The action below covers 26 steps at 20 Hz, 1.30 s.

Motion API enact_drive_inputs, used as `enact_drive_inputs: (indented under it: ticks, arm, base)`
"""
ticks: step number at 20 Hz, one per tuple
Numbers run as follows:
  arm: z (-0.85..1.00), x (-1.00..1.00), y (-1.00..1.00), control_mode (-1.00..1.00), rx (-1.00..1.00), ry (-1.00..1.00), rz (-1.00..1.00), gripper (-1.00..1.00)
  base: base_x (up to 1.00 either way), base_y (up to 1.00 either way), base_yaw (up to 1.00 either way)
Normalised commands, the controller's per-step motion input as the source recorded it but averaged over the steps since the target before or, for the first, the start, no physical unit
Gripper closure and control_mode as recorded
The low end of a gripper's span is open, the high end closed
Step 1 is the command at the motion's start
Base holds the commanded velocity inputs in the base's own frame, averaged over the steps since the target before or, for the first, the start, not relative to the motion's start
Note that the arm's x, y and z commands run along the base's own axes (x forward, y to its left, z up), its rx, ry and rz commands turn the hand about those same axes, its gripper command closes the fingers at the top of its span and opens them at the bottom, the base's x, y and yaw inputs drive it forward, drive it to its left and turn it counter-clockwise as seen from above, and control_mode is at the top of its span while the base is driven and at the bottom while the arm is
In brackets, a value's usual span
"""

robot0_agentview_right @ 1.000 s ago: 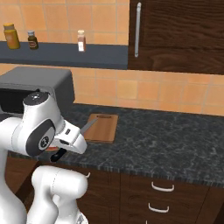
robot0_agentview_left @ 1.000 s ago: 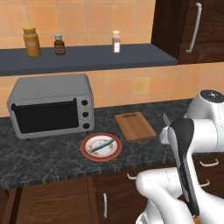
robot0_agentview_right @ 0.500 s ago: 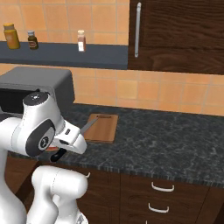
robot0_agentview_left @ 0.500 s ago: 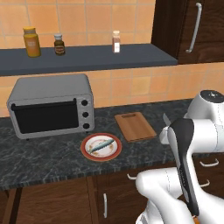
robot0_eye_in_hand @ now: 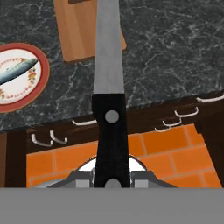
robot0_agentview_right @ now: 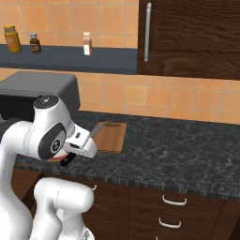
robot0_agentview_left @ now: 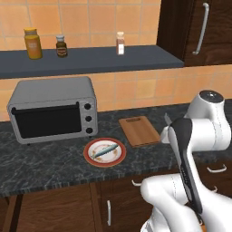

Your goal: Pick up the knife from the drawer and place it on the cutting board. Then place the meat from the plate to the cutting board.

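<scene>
While the hand view shows the gripper (robot0_eye_in_hand: 112,178) clamped on the knife (robot0_eye_in_hand: 109,87) by its black handle, blade over the cutting board (robot0_eye_in_hand: 83,30), we note the left base view alone shows the meat (robot0_agentview_left: 105,151) whole on the plate (robot0_agentview_left: 89,156).

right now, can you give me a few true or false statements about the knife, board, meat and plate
1. The hand holds the knife by its black handle. True.
2. The knife lies flat on the board. False: it is held in the air, its blade pointing toward the board.
3. The meat lies on the plate. True.
4. The board carries the meat. False: nothing lies on it.
5. In the left base view, the plate sits on the counter in front of the toaster oven. True.
</scene>
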Motion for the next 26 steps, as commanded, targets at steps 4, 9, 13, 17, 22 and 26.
enact_drive_inputs:
  ticks: [4, 9, 13, 17, 22, 26]
  arm:
    - [0.00, 0.72, 0.00, -1.00, 0.00, 0.00, 0.04, 1.00]
    - [-0.13, 0.68, 0.00, -1.00, 0.00, 0.00, 0.04, 1.00]
    - [-0.70, 0.88, 0.00, -1.00, 0.00, 0.00, 0.07, 1.00]
    - [-0.67, 0.96, -0.05, -1.00, 0.00, 0.00, 0.12, 1.00]
    - [-0.12, 1.00, -0.12, -1.00, 0.00, 0.06, 0.15, 1.00]
    - [0.00, 0.70, -0.03, -1.00, 0.00, 0.30, 0.07, 1.00]
  base:
    - [0.00, 0.00, 0.00]
    - [0.00, 0.00, 0.00]
    - [0.00, 0.00, 0.00]
    - [0.00, 0.00, 0.00]
    - [0.00, 0.00, 0.00]
    - [0.00, 0.00, 0.00]
